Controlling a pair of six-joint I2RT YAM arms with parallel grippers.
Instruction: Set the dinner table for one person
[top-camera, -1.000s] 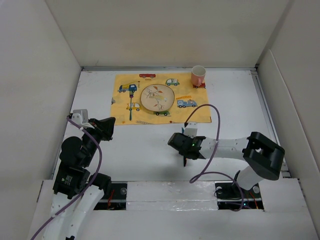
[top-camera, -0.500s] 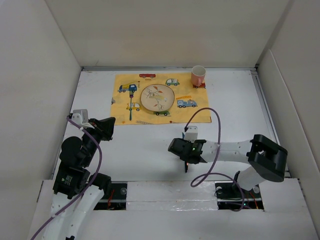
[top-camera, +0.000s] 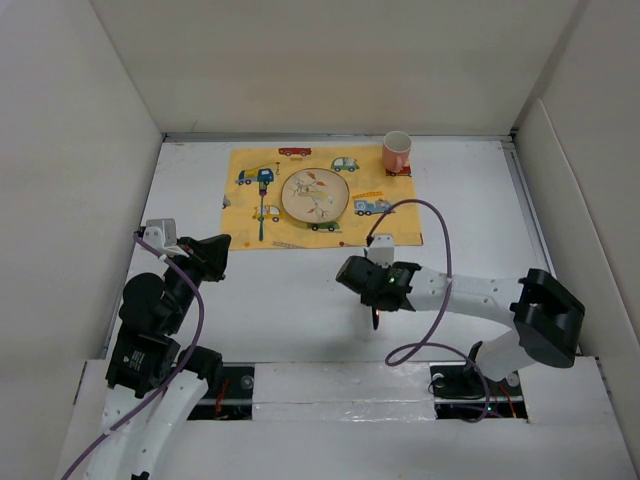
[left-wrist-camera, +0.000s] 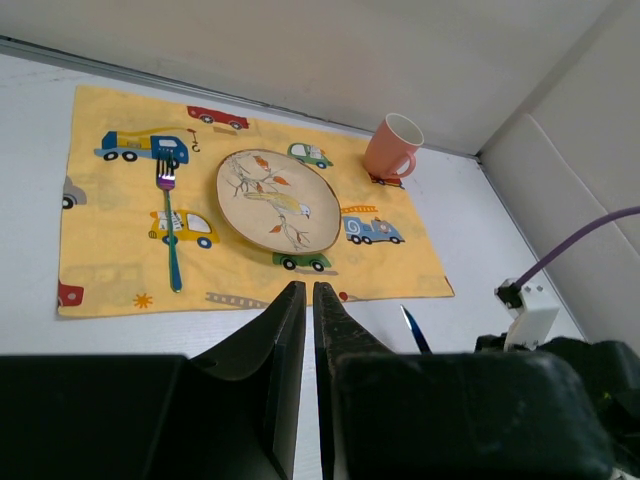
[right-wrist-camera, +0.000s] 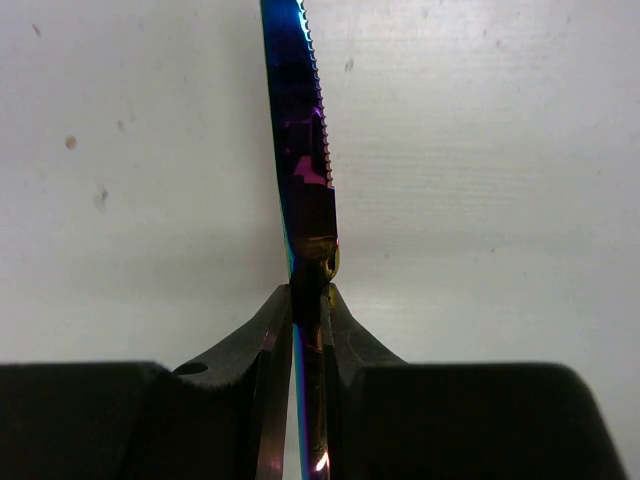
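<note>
By the dinner table's near edge, short of the placemat, the right gripper pinched 1 serrated knife; the left gripper, jaws nearly together, held nothing by the left edge.

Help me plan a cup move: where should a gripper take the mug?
I'd come down from above and pinch the mug wall at the rim, one finger inside. It stands upright, mouth open upward, at the far right corner of the placemat.
</note>
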